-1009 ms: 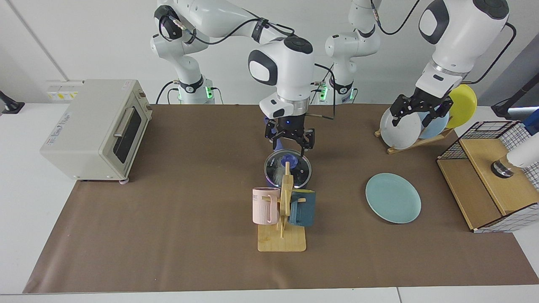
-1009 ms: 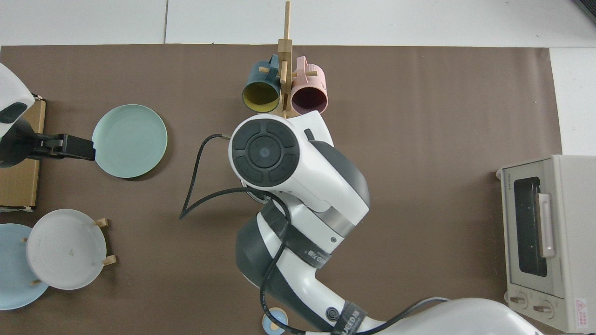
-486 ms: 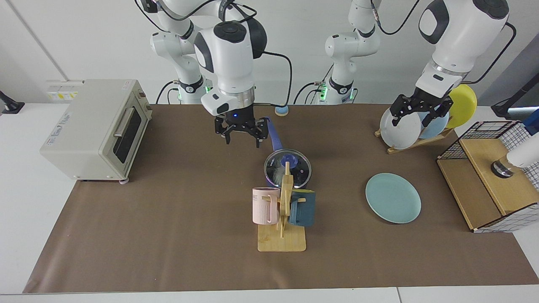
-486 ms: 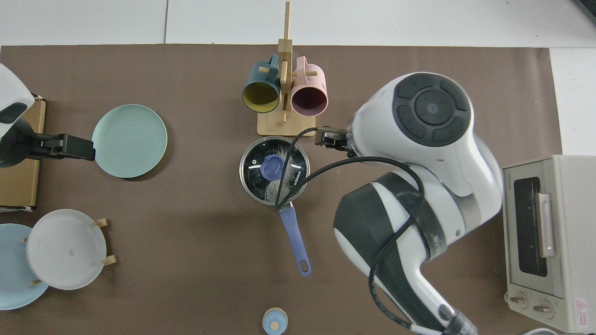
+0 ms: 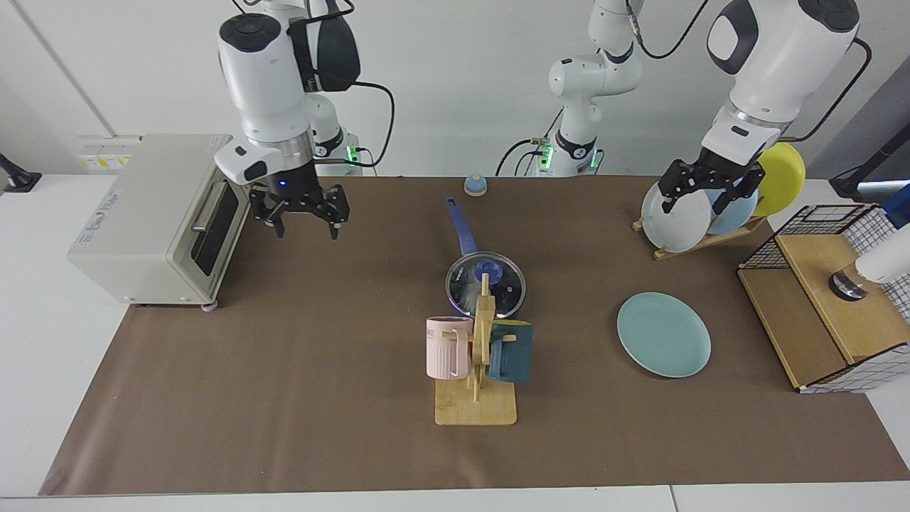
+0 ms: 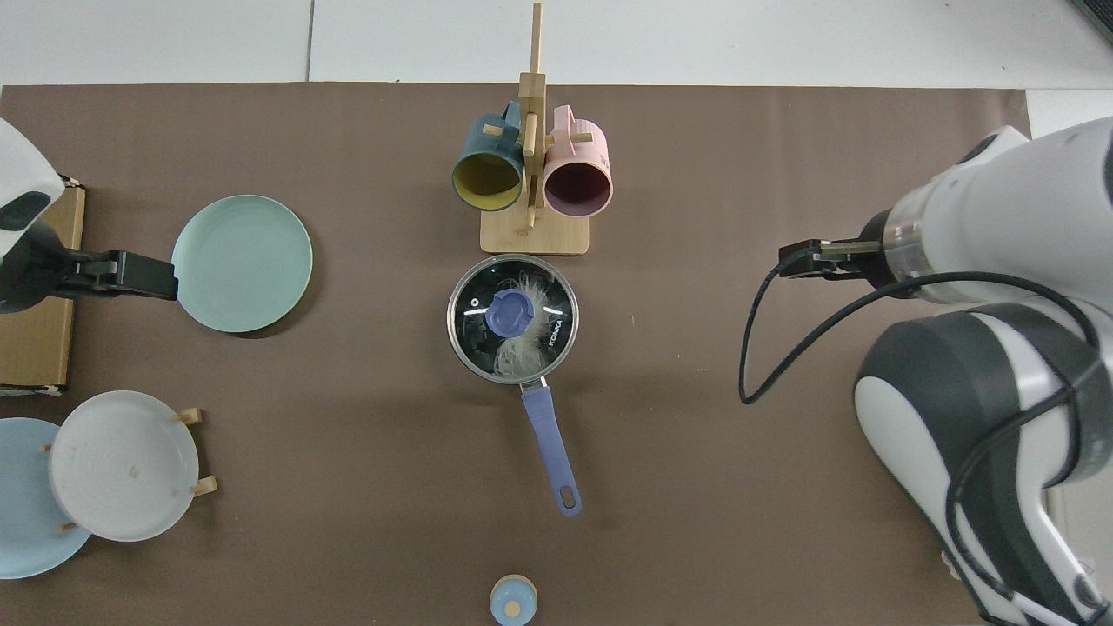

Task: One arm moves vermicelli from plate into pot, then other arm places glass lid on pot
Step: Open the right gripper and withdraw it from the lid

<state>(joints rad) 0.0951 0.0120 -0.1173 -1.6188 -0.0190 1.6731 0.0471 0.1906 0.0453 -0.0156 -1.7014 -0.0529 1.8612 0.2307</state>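
Brown-covered table (image 5: pixel 284 398), pot (image 5: pixel 486 288), plate (image 5: pixel 663 334), mug rack (image 5: pixel 475 405), toaster oven (image 5: pixel 153 213)

At centre of the worktop (image 5: pixel 284 398), the glass lid (image 6: pixel 511 318) sits on the pot (image 6: pixel 548 435), the vermicelli (image 6: pixel 522 348) inside. In the facing view a mug rack (image 5: pixel 475 398) stands before it, the plate (image 5: pixel 663 334) lies to its right, and a toaster oven (image 5: pixel 160 213) sits far left.

The glass lid (image 6: pixel 512 318) is clear and glossy with a shiny metal rim, over a smooth blue pot (image 6: pixel 545 430). The mug rack (image 5: pixel 476 405) is pale bare wood, and the brown table cover (image 5: pixel 284 370) looks matt, like paper.
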